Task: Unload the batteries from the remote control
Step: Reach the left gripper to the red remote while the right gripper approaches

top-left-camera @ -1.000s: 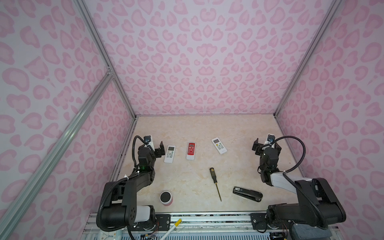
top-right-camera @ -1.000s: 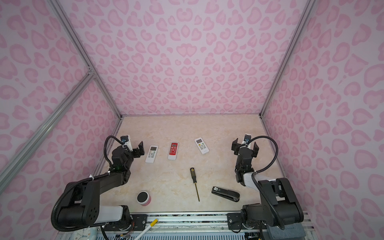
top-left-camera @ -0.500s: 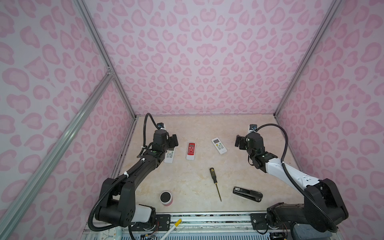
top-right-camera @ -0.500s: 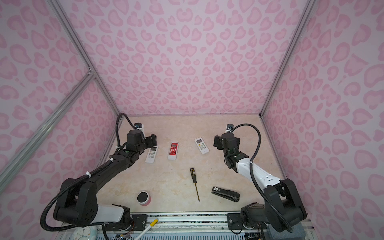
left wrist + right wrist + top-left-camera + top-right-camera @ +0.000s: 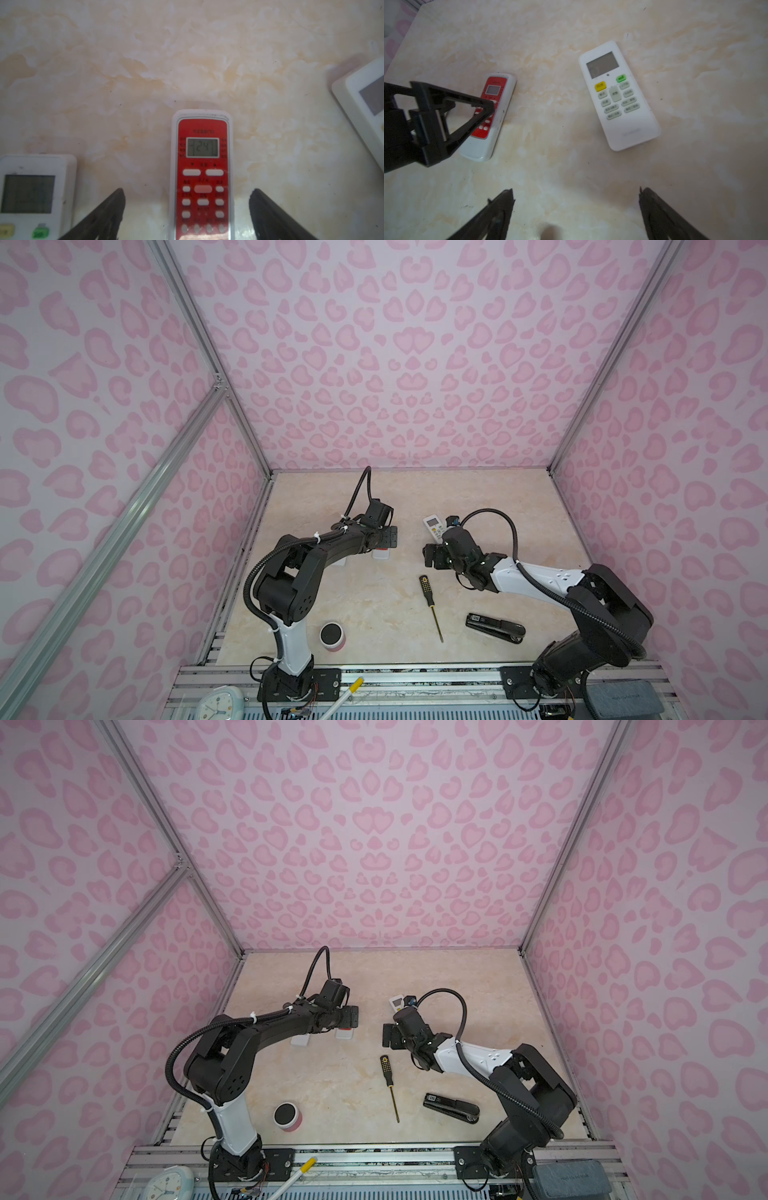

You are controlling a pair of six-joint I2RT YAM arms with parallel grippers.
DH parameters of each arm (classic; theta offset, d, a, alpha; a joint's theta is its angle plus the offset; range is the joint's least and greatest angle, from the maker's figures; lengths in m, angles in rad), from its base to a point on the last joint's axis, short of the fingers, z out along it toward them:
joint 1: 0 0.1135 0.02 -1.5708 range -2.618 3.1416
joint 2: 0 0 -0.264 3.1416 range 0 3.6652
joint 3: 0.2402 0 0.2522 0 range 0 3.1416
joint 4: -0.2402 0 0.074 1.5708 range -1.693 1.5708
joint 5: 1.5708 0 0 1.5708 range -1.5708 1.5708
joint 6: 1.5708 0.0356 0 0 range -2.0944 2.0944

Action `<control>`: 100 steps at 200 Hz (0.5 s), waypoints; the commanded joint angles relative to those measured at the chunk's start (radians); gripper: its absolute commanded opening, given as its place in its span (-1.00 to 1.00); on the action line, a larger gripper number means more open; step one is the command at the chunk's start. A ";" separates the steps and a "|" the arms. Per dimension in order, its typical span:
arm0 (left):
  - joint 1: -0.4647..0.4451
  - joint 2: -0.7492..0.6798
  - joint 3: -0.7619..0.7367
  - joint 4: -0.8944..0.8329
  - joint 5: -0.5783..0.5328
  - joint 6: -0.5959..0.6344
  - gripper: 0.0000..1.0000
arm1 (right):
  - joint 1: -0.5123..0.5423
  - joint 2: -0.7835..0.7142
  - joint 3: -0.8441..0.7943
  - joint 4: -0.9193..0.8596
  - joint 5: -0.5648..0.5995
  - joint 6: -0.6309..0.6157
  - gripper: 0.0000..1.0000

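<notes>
Three remote controls lie face up on the marble table. My left gripper point(image 5: 187, 192) is open and hovers low over the red-faced remote point(image 5: 202, 176), one finger on each side of it and neither touching. In both top views that gripper point(image 5: 388, 537) hides most of the red remote point(image 5: 344, 1033). My right gripper point(image 5: 576, 191) is open and empty over bare table, between the red remote point(image 5: 506, 93) and a white remote point(image 5: 618, 95) with yellow and green buttons. In a top view the right gripper point(image 5: 432, 558) is just nearer than that white remote point(image 5: 434, 526). The batteries are out of view.
Another white remote point(image 5: 35, 193) lies left of the red one, mostly under my left arm. A black-handled screwdriver point(image 5: 430, 605), a black stapler point(image 5: 494, 627) and a small pink cylinder with a black top point(image 5: 332, 637) sit nearer the front edge. Pink patterned walls enclose the table.
Both arms have reached in from the sides towards the middle. My left gripper came over the red remote, and my right gripper moved left and nearer, past the white remote. Both stayed open.
</notes>
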State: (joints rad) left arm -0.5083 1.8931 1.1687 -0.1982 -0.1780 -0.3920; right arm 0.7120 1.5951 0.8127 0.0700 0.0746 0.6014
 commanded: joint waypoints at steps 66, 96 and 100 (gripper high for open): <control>-0.016 0.110 0.069 -0.074 -0.005 -0.057 0.60 | 0.046 0.076 0.059 0.024 -0.086 0.083 0.86; -0.018 0.088 0.064 -0.080 0.033 -0.090 0.38 | 0.045 0.074 0.044 0.060 -0.088 0.101 0.86; -0.018 0.080 0.061 -0.079 0.039 -0.094 0.36 | 0.046 0.075 0.044 0.063 -0.089 0.103 0.86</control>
State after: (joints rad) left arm -0.5243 1.9862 1.2350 -0.2272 -0.2085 -0.4416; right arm 0.7574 1.6672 0.8661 0.0906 -0.0013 0.6819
